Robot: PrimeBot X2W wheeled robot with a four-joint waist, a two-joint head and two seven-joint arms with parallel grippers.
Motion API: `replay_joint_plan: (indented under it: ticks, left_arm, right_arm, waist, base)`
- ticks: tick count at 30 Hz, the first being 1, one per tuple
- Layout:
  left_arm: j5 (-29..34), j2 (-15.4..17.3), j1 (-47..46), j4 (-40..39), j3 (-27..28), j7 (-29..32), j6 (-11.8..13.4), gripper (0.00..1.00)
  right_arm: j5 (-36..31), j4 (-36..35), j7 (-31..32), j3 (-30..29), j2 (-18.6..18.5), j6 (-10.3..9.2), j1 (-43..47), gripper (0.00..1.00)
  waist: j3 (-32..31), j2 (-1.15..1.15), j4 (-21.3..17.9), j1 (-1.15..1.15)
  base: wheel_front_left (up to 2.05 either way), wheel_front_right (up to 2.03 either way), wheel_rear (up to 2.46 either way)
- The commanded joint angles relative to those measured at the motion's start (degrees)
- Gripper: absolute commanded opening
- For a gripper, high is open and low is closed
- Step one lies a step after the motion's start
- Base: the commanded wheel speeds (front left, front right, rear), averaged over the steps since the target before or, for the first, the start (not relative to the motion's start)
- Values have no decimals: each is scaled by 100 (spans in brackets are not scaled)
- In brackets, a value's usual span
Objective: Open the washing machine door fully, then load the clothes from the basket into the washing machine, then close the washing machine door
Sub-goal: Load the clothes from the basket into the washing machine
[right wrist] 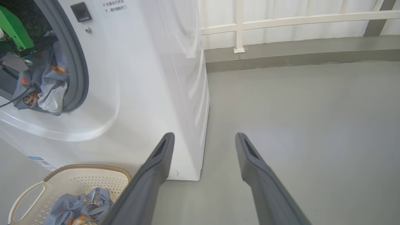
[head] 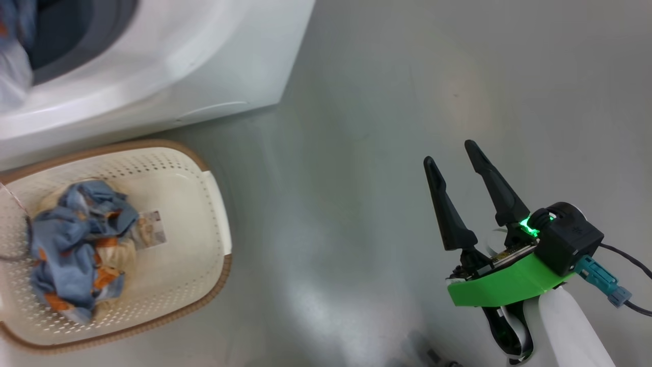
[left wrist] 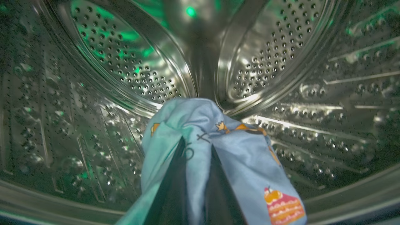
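The white washing machine [head: 168, 66] stands at the upper left with its mouth open; its door is out of view. Inside the steel drum [left wrist: 281, 62], my left gripper [left wrist: 197, 144] is shut on a light blue garment [left wrist: 250, 162] with orange prints, which drapes over both fingers. From the right wrist view, that garment [right wrist: 47, 84] hangs at the grey gasket [right wrist: 82, 72], beside the left arm's green part [right wrist: 14, 28]. The cream basket [head: 204, 244] sits on the floor before the machine, holding more blue and orange clothes [head: 76, 239]. My right gripper [head: 449, 153] hovers open over bare floor, right of the basket.
Grey floor [right wrist: 312, 125] stretches to the right of the machine. A white railing [right wrist: 281, 18] on a low kerb runs along the back. A blue label [right wrist: 42, 162] marks the machine's lower front corner, just above the basket's rim [right wrist: 84, 167].
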Motion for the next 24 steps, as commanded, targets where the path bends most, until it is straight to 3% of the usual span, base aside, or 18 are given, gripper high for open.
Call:
replay_joint_plan:
  ticks: [1, 8, 15, 16, 17, 24]
  left_arm:
    - [71, 340, -190, -196, 132, -132, 70, 0]
    - [314, 536, -572, -130, 148, -1187, 173, 0]
    - [207, 523, -497, 374, 154, -1221, 130, 0]
    - [182, 510, -503, 435, 164, -1205, 135, 46]
    - [172, 499, -518, 482, 155, -1191, 129, 100]
    - [192, 481, -602, 652, 48, -1256, 79, 100]
  right_arm:
    - [47, -140, -48, 137, 29, 9, -3, 100]
    - [73, -111, -49, 190, 46, 9, -36, 100]
    - [94, -94, -49, 222, 53, 9, -51, 100]
    - [98, -90, -49, 224, 53, 9, -52, 100]
    - [97, -88, -49, 220, 53, 9, -53, 100]
    - [84, -73, -49, 190, 55, 9, -73, 100]
  waist:
    - [176, 0, -175, 0]
    - [215, 0, -241, 0]
    - [241, 0, -250, 0]
    - [249, 0, -247, 0]
    - [259, 0, -240, 0]
    - [283, 0, -198, 0]
  base:
    - [0, 0, 0]
    - [0, 0, 0]
    - [0, 0, 0]
    - [0, 0, 0]
    - [0, 0, 0]
    - [0, 0, 0]
